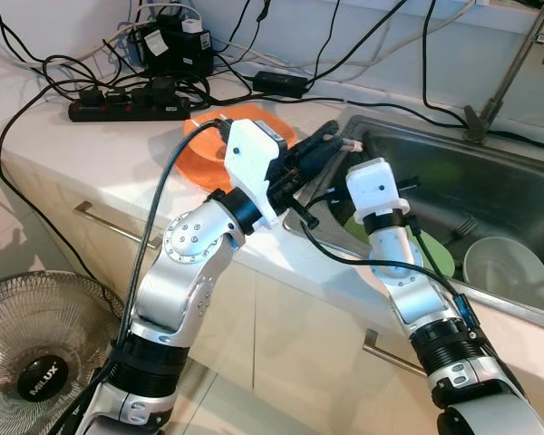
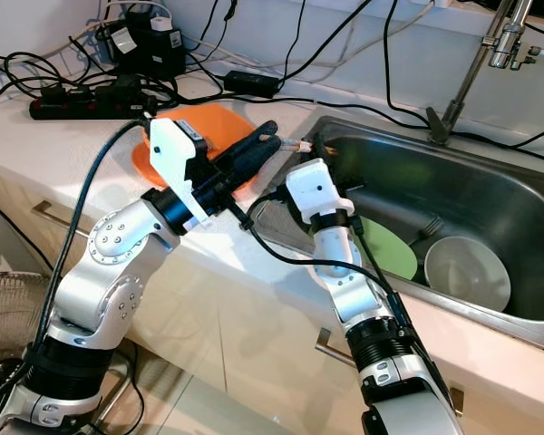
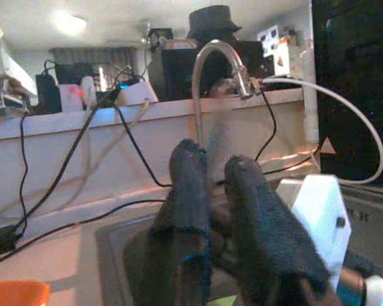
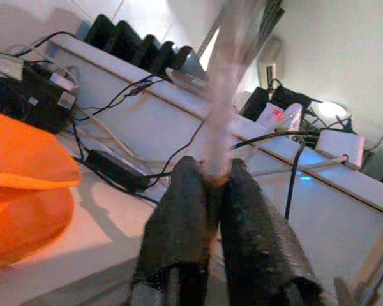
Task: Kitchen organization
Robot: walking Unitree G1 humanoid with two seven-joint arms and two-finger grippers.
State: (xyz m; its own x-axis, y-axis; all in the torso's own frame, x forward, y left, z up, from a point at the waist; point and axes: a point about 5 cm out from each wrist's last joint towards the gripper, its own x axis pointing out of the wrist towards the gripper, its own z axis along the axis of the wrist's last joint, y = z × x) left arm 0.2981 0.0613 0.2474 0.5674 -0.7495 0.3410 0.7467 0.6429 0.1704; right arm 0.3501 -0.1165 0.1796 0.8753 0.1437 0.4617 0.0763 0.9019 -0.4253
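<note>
Utensil (image 4: 225, 83): slender, pale, motion-blurred; identity unclear. Long axis runs straight out from right gripper (image 4: 216, 182), in line with fingers. Right gripper fingers pinched narrow on its lower end, held over sink (image 1: 490, 181) left rim. Left gripper (image 3: 210, 185) just beside, fingers nearly together, tips meeting same utensil from counter side; whether it grips, cannot tell. Both arms equally near. Orange plate (image 1: 208, 149) on counter behind left wrist. Green plate (image 2: 390, 249) and white bowl (image 2: 467, 272) in sink basin. Judgement: handover or transfer toward counter likely next; slip risk on thin handle.
</note>
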